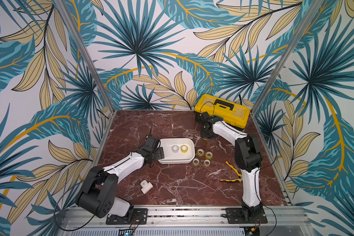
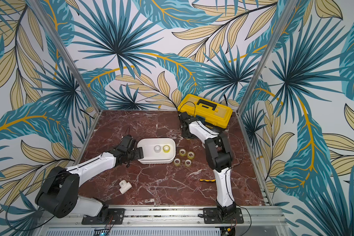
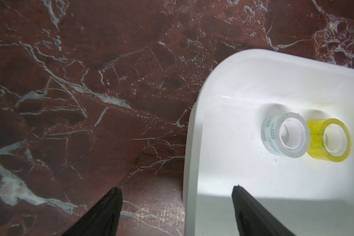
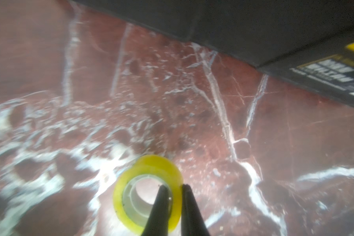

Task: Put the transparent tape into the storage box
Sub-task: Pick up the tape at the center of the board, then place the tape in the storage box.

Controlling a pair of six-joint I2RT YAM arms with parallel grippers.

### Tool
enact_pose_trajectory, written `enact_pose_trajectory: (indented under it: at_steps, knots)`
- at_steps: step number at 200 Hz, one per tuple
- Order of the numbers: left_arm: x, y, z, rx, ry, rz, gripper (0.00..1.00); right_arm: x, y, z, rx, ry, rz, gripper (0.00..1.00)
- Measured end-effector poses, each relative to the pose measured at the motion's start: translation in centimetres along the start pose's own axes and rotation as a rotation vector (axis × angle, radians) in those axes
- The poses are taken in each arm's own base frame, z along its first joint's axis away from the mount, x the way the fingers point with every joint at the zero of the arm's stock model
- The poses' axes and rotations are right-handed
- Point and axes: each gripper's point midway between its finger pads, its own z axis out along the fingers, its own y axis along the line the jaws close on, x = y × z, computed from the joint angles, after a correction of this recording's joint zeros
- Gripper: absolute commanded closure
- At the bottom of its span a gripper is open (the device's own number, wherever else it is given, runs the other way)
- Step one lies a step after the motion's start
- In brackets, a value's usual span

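The left fingers (image 1: 159, 152) reach to the left end of the storage box (image 1: 189, 143) in both top views. The right fingers (image 1: 205, 136) point down at the surface (image 1: 172, 183) in front of the yellow toolbox (image 1: 223, 111), with a sliver of yellow tape just showing beneath them. From up here I cannot tell how wide either pair stands. Inside the box a grey-white roll (image 1: 175, 148) and a yellow roll (image 1: 184, 148) lie side by side near the middle. Four more rolls (image 1: 200, 152) sit in a loose cluster on the surface just beside the box's right end. A white T-shaped fitting (image 1: 146, 186) lies well apart near the left arm, and yellow-handled pliers (image 1: 230, 180) lie beside the right arm. In the left wrist view the left fingers (image 3: 110, 206) stand wide apart and empty, one over bare surface and one over the box's floor, so the end wall runs between them. The grey-white roll (image 3: 273, 132) and yellow roll (image 3: 315, 141) touch each other farther into the box, well clear of both tips. In the right wrist view the right fingers (image 4: 164, 199) are drawn narrow on the pinched roll (image 4: 157, 166). One tip sits inside its pale core and the other against its outer face, with the ring's wall clamped between. The view is blurred, so I cannot tell whether this roll rests on the surface or hangs above it. The toolbox (image 4: 325, 71) crosses the corner beyond.
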Motion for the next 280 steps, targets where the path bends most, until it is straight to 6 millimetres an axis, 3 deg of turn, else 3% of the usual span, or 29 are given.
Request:
enact_pose_trajectory:
  at_steps: [47,86,104,128,172,226,280]
  knots:
    - [-0.2,-0.3,0.0,0.009,-0.007,-0.003,0.19,-1.3,7.1,-6.6,-0.157,-0.095,-0.127,1.0]
    - [-0.1,-0.4,0.0,0.013,-0.008,-0.008,0.22,-0.5,12.7,-11.6,-0.293,-0.132,-0.23,1.0]
    - [-0.1,-0.6,0.0,0.017,-0.011,-0.009,0.24,-0.1,15.3,-12.8,-0.354,-0.136,-0.269,1.0]
    - [-0.1,-0.8,0.0,0.025,-0.012,-0.007,0.27,1.5,18.6,-12.0,-0.409,-0.1,-0.318,1.0]
    - [0.0,-1.1,0.0,0.034,-0.011,-0.007,0.33,6.5,22.7,-7.7,-0.445,0.025,-0.405,1.0]
    - [0.0,-1.3,0.0,0.039,-0.01,-0.005,0.34,10.0,24.1,-8.1,-0.467,0.09,-0.471,1.0]
    - [0.3,-1.2,0.1,0.038,-0.006,-0.004,0.34,10.1,23.9,-7.9,-0.43,0.072,-0.486,1.0]
